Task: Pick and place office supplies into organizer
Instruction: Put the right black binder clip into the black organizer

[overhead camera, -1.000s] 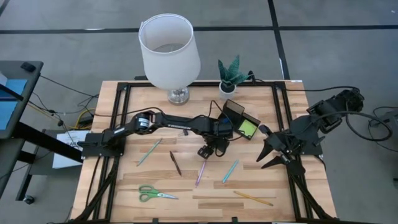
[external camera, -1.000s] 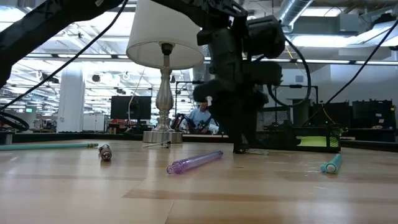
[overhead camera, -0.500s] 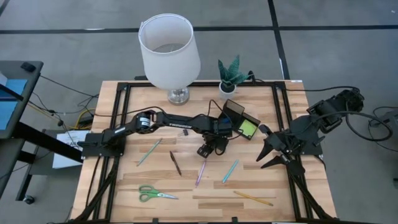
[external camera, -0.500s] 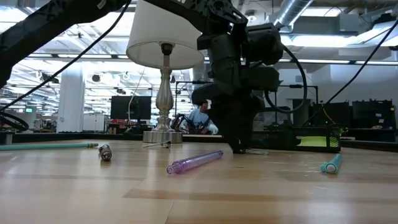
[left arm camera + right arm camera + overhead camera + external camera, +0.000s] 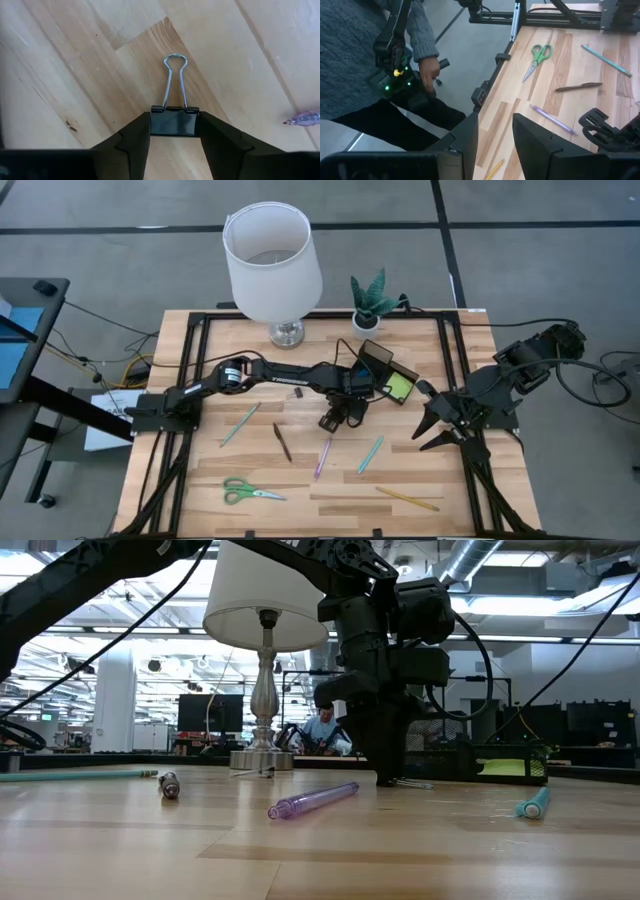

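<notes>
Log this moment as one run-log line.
left gripper: closing on black binder clip, flat on table | right gripper: open, idle at table's right edge | organizer: sticky pad inside

The brand name TROSSEN is legible on the left arm here.

The binder clip was black with silver wire handles; the table was pale wood-grained.
</notes>
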`<move>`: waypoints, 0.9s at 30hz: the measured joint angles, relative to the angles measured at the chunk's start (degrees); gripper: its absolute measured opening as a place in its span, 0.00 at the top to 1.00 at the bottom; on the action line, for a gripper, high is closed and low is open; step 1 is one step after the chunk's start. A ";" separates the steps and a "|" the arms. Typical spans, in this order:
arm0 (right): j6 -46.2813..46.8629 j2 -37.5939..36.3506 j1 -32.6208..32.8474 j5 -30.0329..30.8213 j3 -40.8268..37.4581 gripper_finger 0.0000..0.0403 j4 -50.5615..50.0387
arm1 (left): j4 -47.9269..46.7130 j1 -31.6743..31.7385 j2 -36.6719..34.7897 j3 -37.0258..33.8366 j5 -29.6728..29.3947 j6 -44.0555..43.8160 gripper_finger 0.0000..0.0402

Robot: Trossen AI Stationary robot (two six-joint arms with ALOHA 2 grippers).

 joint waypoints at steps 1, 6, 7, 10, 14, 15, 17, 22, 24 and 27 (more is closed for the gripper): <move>0.00 0.00 0.00 0.00 0.00 0.72 0.00 | 0.00 -0.02 0.00 0.00 0.00 0.00 0.61; 0.02 0.00 0.00 0.00 0.00 0.72 0.02 | 2.93 0.00 -0.35 -2.95 -0.44 -0.58 0.59; 0.04 0.00 0.00 -0.01 0.00 0.72 0.02 | 2.94 0.02 -0.37 -3.31 -0.48 -1.31 0.58; 0.04 0.00 0.00 -0.02 0.00 0.72 0.02 | 2.89 0.03 -0.44 -3.43 -0.55 -2.36 0.58; 0.04 -0.01 0.00 0.00 0.00 0.72 0.04 | 2.93 0.02 -0.26 -2.50 -1.02 -2.41 0.63; 0.04 0.00 0.00 -0.02 0.00 0.72 0.04 | 2.75 -0.02 -0.15 -2.07 -1.57 -2.42 0.66; 0.03 0.00 0.00 -0.02 0.00 0.72 0.04 | 2.81 -0.08 0.01 -0.98 -3.63 -2.43 0.69; 0.03 -0.01 0.00 -0.01 0.00 0.72 0.07 | 2.37 0.39 0.02 5.11 -9.61 -1.25 0.69; 0.02 0.00 0.00 0.00 0.00 0.72 0.09 | 2.60 0.88 -0.01 8.79 -11.03 -0.09 0.69; 0.02 0.00 0.00 0.00 0.00 0.72 0.09 | 3.65 2.21 -0.23 13.06 -12.00 0.85 0.69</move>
